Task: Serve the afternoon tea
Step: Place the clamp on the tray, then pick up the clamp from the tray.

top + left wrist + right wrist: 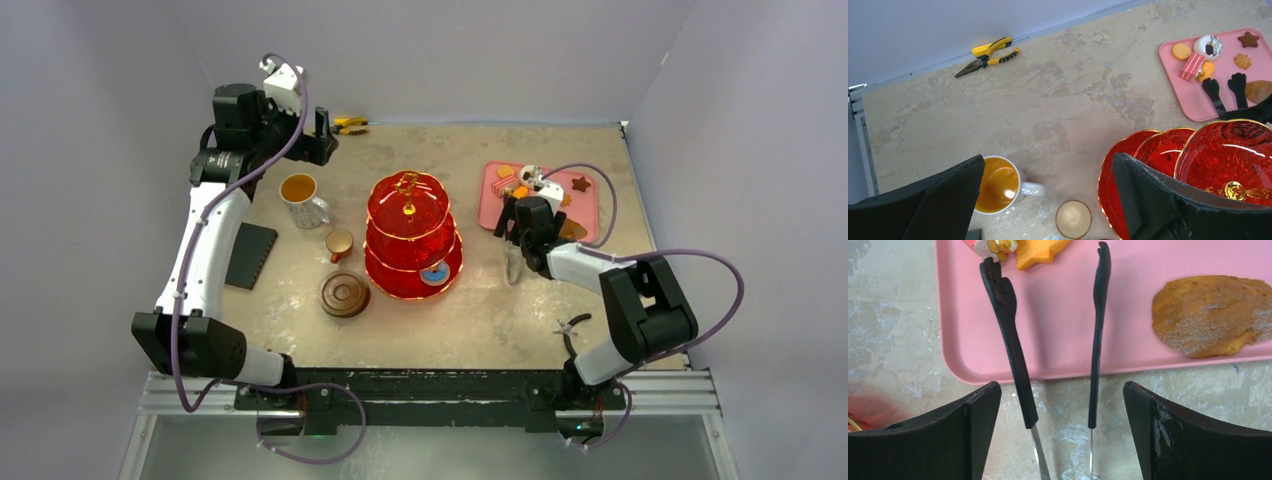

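The red three-tier stand (411, 236) with a gold handle stands mid-table, with one blue pastry (434, 272) on its bottom tier. The white mug of amber tea (299, 196), the small brown cup (340, 243) and the brown saucer (345, 294) sit to its left. Several pastries (1192, 66) lie on the pink tray (493, 205). My left gripper (322, 135) is open and empty, high above the mug (995, 185) and the cup (1073, 219). My right gripper (1062, 386) is open and straddles the black tongs (1013, 335) without touching them. The tong tips rest on the tray (1058, 360).
Yellow pliers (350, 125) lie at the back edge. A black flat pad (250, 255) lies left of the cup. A small pair of pliers (572, 325) lies near the right arm's base. A flat brown pastry (1213, 315) lies on the tray right of the tongs.
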`<state>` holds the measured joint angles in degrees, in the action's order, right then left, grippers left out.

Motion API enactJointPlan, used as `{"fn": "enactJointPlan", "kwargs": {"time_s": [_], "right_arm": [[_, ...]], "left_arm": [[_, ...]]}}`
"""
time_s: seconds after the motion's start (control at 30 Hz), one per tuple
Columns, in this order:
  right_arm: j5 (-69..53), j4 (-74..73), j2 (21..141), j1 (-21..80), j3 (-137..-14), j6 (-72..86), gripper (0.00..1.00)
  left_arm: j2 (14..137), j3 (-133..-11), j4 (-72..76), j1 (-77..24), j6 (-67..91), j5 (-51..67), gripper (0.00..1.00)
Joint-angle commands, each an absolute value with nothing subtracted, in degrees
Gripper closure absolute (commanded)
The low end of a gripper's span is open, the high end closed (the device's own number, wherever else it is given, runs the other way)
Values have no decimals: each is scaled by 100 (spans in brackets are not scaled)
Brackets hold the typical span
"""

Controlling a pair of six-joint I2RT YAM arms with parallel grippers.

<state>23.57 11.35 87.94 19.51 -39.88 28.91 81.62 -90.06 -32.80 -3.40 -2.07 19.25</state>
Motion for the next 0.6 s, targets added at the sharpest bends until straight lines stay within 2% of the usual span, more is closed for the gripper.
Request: {"fn": "enactJointPlan", "kwargs": {"time_s": [0.0,0.1,0.27,0.57], "right_arm": [[2614,1614,8854,2065,-4048,2975,5],[2660,1474,9066,2073,-4188,3022,7],[2880,1198,9374,2211,-4422,3138,16],[3166,731,9278,2424,-4725,3084,36]], "left_arm": [[8015,-8966,-2968,-299,-50,2066,1],[8016,-8972,-2948,-299,-44,2061,1],[8022,-9002,-2931,-301,-44,2033,1],[8016,-9082,-2990,-300,28,2055,1]]}}
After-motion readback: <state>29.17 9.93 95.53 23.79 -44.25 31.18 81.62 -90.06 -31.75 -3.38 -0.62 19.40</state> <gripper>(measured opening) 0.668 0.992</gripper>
